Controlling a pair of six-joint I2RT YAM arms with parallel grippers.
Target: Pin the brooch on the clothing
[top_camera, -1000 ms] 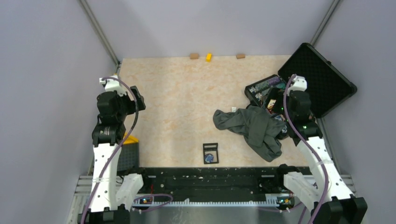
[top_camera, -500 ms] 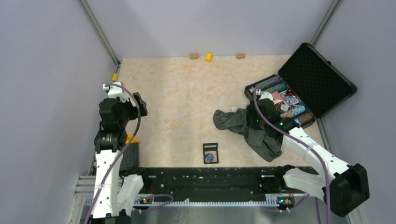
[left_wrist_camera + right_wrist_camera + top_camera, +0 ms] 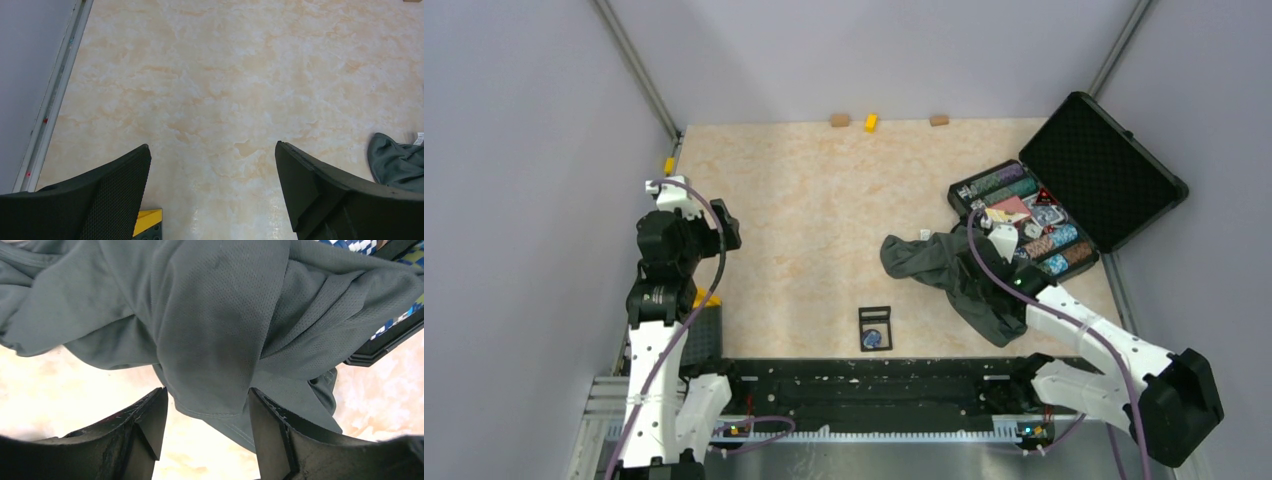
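Folds of fine-mesh grey-green clothing (image 3: 215, 330) between part-open right pincer (image 3: 206, 392); left pincer (image 3: 211, 146) wide over marbled tabletop (image 3: 225, 75).

An open black case (image 3: 1104, 168) holds poker chips (image 3: 1056, 243); 3 small blocks (image 3: 871, 122) line the table's (image 3: 804, 200) far edge.

Top external: mounted high behind arm bases, facing down and forward; distant; covers whole table (image 3: 824, 200).

Left wrist: sits behind left gripper (image 3: 211, 150), facing down past own fingers (image 3: 100, 200); moderate height. Bare table ahead, clothing (image 3: 395, 162) edge far to gripper's right.

Right wrist: behind right gripper (image 3: 206, 392), very near. Clothing fills frame ahead of its fingers (image 3: 125, 440); case (image 3: 382, 342) corner to gripper's right.

Shared by all three views: clothing.
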